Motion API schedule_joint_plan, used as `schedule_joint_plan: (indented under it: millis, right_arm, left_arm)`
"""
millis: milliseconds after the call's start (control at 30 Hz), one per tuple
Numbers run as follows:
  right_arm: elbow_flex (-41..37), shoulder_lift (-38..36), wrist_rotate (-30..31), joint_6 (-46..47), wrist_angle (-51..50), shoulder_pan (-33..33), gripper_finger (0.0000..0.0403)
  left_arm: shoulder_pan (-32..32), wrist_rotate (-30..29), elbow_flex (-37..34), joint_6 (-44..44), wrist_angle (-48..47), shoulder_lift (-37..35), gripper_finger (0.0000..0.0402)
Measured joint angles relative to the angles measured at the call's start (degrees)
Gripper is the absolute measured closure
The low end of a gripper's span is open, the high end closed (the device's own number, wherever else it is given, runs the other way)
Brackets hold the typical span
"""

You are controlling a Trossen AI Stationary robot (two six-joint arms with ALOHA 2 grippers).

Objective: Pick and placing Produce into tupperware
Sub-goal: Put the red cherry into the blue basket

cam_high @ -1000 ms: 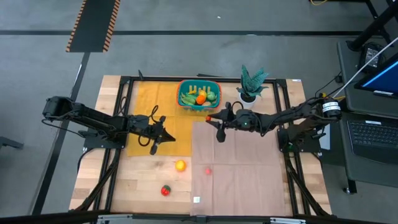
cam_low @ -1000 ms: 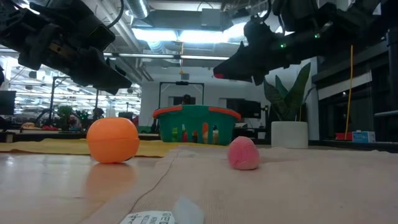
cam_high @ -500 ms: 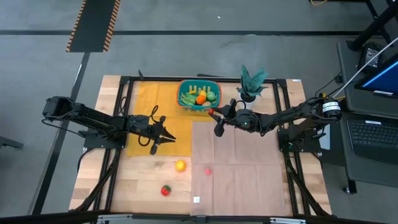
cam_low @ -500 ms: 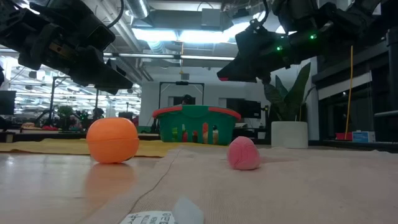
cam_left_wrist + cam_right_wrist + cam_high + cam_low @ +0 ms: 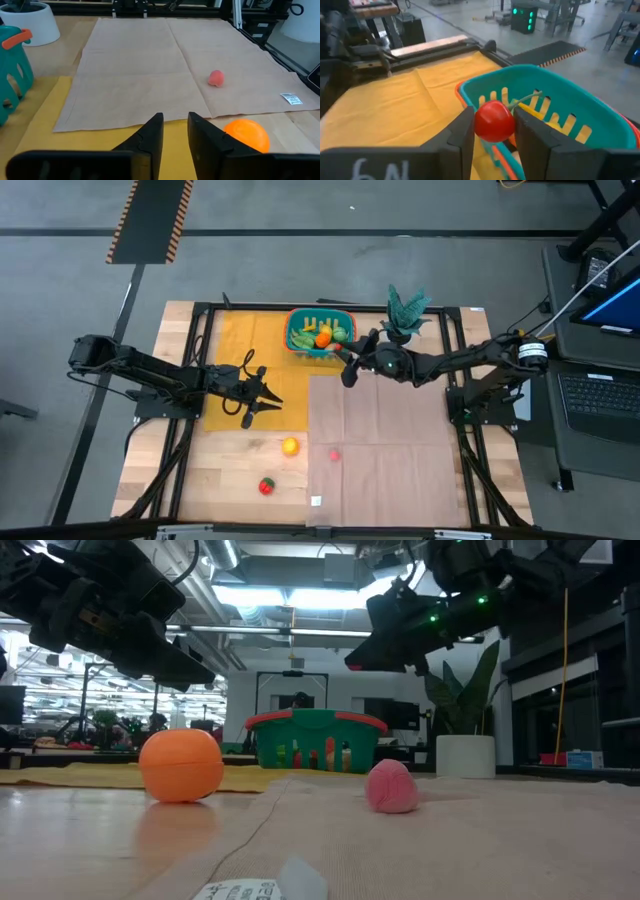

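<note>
Right end effector (image 5: 492, 131) w/ red produce (image 5: 493, 120) at produce-filled tupperware (image 5: 570, 105) rim.

A wooden table (image 5: 160, 470) carries a yellow mat (image 5: 240, 340) (left) and tan cloth (image 5: 385, 450).

I see even overhead light on the table (image 5: 240, 480) with soft shadows. Low down, ceiling lamps (image 5: 290, 595) glare and both arms go to silhouette. The right wrist's foreground fingers (image 5: 462, 135) look blurred.

basket (image 5: 321, 332) on back of yellow mat | plant pot (image 5: 401, 335) right (beside it)
</note>
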Motion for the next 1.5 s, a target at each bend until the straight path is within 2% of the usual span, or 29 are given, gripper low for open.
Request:
schedule_joint_plan:
  millis: [133, 267, 433, 633, 767, 1000, 1233, 1500]
  right_arm:
    - [2.52, 0.00, -4.93, 2.91, -5.72, -2.82, 0.0285]
    - [5.02, 0.02, -6.60, 3.26, -11.56, -4.33, 0.0285]
    - [9.95, 0.04, -12.57, 4.52, -21.90, -6.73, 0.0285]
    - [17.59, 0.07, -16.75, 4.35, -35.26, -9.89, 0.0284]
    - [21.34, 0.07, -21.17, 4.53, -39.99, -11.94, 0.0284]
    - [23.27, 0.07, -28.58, 7.36, -42.67, -15.20, 0.0285]
    - [23.33, 2.60, -28.76, 7.41, -42.18, -15.85, 0.0285]
    - [23.33, 10.97, -28.74, 6.96, -36.30, -15.85, 0.0285]
  left_arm:
    - [0.00, -0.01, 0.00, 0.02, 0.00, 0.00, 0.0315]
    - [0.01, -0.01, 0.00, 0.04, -0.01, 0.00, 0.0314]
    - [0.00, 0.00, 0.00, 0.08, -0.02, 0.00, 0.0324]
    - [0.01, 0.00, 0.00, 0.09, -0.02, 0.00, 0.0340]
    - [0.00, -0.01, 0.00, 0.09, -0.03, 0.00, 0.0349]
    - [0.00, 0.00, 0.00, 0.09, -0.04, 0.00, 0.0366]
    - [-0.01, 0.00, 0.00, 0.07, -0.04, 0.00, 0.0381]
    - [0.01, 0.00, 0.00, -0.01, -0.04, 0.00, 0.0399]
